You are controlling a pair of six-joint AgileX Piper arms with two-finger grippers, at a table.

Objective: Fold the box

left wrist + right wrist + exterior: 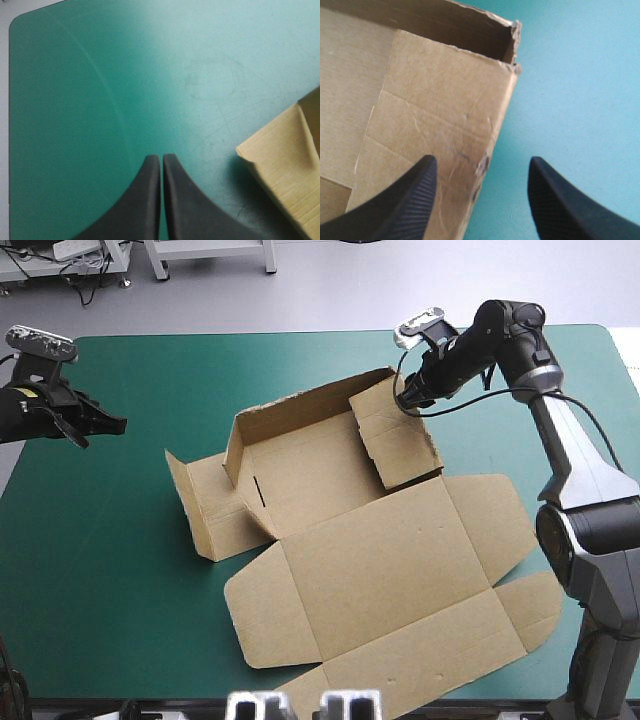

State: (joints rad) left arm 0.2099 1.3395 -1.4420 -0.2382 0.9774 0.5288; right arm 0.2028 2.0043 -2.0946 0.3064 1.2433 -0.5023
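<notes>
The brown box (360, 540) lies mid-table, partly formed: a back wall (300, 405) stands up, a left wall (195, 505) is raised, and a right wall (395, 435) leans inward. The lid and its flaps lie flat toward the front edge. My right gripper (408, 398) hovers open at the far right corner of the box. Its two black fingers straddle the top edge of the right wall (445, 125), one inside (410, 200) and one outside. My left gripper (110, 425) is shut, away from the box over the teal-green cover near the left edge. A box corner (280, 170) shows beside it.
Bare teal-green cover (130, 620) stretches left of the box, and also behind it toward the far edge (300, 336). The lid's front flap (400, 680) reaches the table's near edge.
</notes>
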